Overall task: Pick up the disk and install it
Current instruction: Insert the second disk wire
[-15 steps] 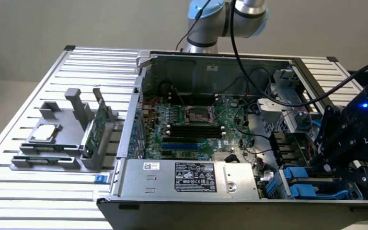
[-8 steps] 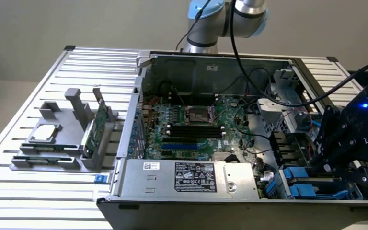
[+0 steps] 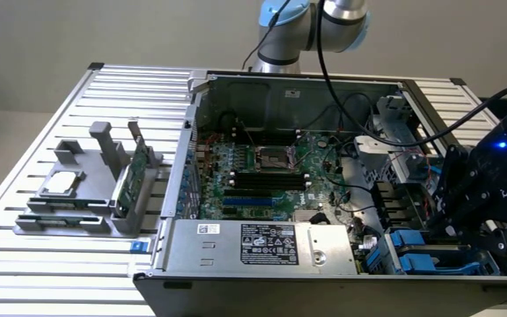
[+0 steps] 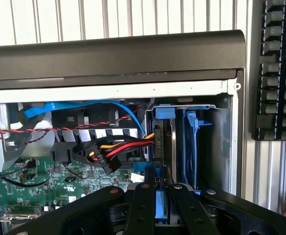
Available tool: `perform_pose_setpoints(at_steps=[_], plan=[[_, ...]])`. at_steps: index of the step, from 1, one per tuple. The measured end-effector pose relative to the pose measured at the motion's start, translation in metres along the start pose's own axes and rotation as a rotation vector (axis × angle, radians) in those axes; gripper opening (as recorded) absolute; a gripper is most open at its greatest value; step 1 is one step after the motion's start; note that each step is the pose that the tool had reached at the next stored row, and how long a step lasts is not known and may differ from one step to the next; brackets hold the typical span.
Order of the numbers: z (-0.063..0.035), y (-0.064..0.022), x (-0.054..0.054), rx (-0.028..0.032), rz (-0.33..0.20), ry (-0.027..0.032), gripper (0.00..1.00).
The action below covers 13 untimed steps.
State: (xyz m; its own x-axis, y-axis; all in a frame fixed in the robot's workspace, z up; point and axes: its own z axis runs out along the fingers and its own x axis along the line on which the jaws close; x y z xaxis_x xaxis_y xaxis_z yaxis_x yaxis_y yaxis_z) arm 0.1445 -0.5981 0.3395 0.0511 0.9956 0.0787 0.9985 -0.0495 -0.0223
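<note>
gripper (image 3: 465,228) at lower right of exterior frame, down in the pc case (image 3: 280,86) drive bay. fingers (image 4: 143,205) nearly closed, pinching the disk (image 4: 163,147) on edge, standing upright in the bay w/ blue rails.
</note>
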Motion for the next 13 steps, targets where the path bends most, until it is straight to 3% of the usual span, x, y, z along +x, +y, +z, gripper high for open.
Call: perform_pose_setpoints(at_steps=[13], plan=[[0.0001,-0.0007,-0.0003,-0.0031,-0.001,0.0007,0.16]])
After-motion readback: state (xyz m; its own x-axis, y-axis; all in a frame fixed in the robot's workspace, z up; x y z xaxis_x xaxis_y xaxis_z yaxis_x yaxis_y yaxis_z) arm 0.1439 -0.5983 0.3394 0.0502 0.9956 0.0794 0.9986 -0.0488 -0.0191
